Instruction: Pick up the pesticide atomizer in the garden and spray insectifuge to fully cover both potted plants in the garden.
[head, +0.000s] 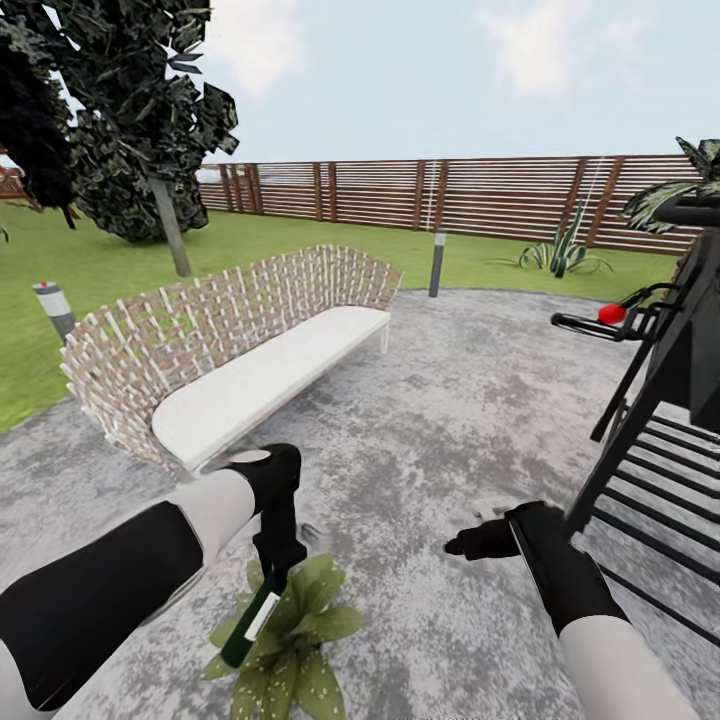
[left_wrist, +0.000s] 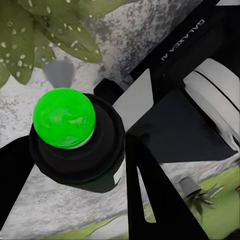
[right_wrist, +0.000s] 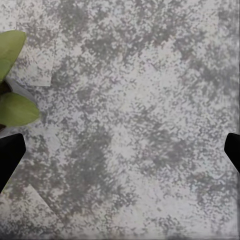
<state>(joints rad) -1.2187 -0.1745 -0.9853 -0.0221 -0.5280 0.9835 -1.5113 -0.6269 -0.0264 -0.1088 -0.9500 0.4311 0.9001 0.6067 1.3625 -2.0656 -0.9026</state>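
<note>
You already have the pesticide atomizer (head: 250, 618) pinched in your left gripper (head: 277, 560), tilted down right over the near potted plant (head: 290, 650) on the patio (head: 450, 400). Your right gripper (right_wrist: 120, 150) hangs spread and empty. Spraying looks underway, perhaps; the second plant is still left to do

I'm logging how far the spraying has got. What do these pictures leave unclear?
- Potted plant: its pot, hidden under leaves in the head view.
- Pesticide atomizer: trigger head, covered by the left gripper.
</note>
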